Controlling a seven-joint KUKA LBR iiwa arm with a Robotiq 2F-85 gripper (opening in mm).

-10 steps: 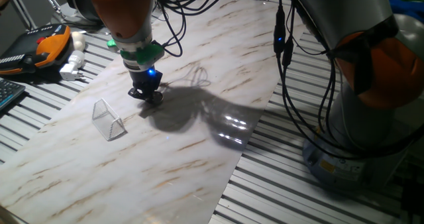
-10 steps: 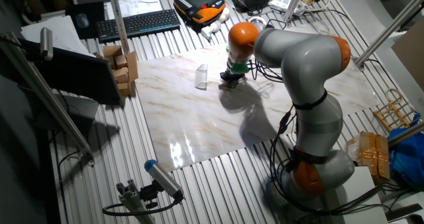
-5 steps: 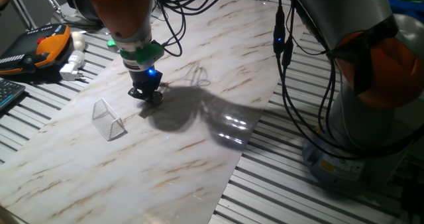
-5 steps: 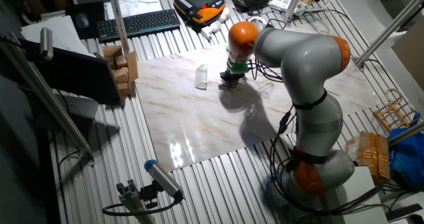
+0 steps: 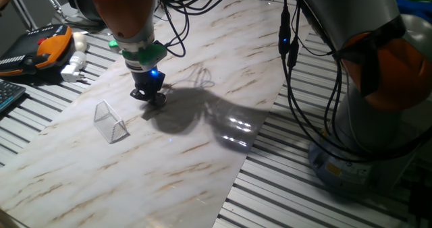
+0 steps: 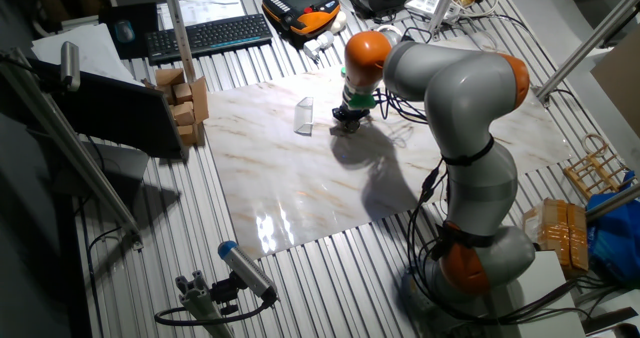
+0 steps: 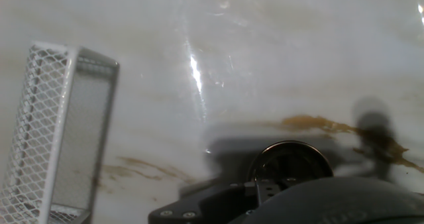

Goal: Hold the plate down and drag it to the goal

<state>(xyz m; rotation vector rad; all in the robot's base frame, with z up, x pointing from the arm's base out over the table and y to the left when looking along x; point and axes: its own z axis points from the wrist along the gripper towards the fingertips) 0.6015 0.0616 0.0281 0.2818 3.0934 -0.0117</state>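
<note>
The plate (image 7: 289,159) is a tiny shiny silver disc with a dark centre, lying on the marble board right under my gripper tip. In one fixed view only its edge (image 5: 160,100) shows beneath the gripper (image 5: 149,95). The gripper looks shut and presses down on the disc from above; its dark tip (image 7: 265,187) covers the disc's near edge in the hand view. The goal (image 5: 110,121) is a clear mesh-like wedge standing left of the gripper, a short gap away. It also shows in the other fixed view (image 6: 304,116) and the hand view (image 7: 59,124).
The marble board (image 5: 202,154) lies on a slatted metal table. A keyboard (image 6: 205,36), an orange-black pendant (image 5: 47,46) and a white plug (image 5: 73,69) lie beyond the board's edge. Cardboard boxes (image 6: 185,103) stand by one side. Cables hang above the gripper.
</note>
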